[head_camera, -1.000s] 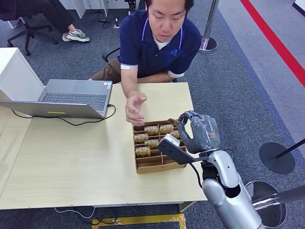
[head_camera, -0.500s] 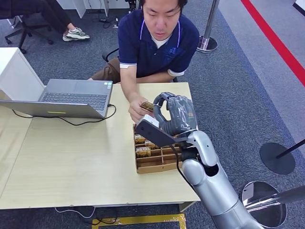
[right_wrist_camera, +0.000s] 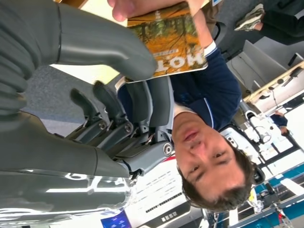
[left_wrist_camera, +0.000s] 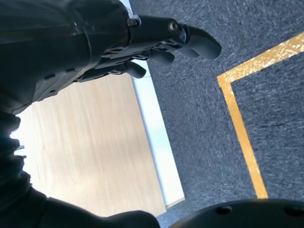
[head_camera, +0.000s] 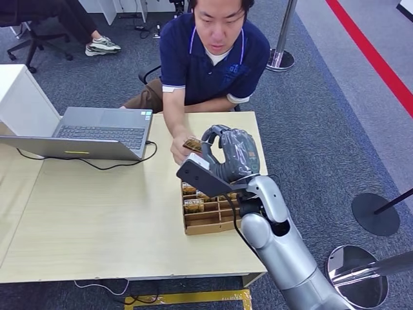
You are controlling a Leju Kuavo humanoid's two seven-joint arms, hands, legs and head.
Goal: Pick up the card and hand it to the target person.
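On the table [head_camera: 97,213] we see an open grey laptop [head_camera: 92,132] near the far left edge, its black cable [head_camera: 97,165] trailing across the wood. A brown divided tray [head_camera: 204,219] sits toward the right edge. Beyond the far edge we see an office chair [head_camera: 34,42], and two stanchion bases [head_camera: 375,213] stand off the right edge.

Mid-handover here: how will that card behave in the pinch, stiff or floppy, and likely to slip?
The card looks flat and unbent while pinched by the right hand, so probably fairly stiff. It is thin, so likely light. Its printed face looks smooth and possibly slick; with the person's hand already on it, a pull may slide it free easily.
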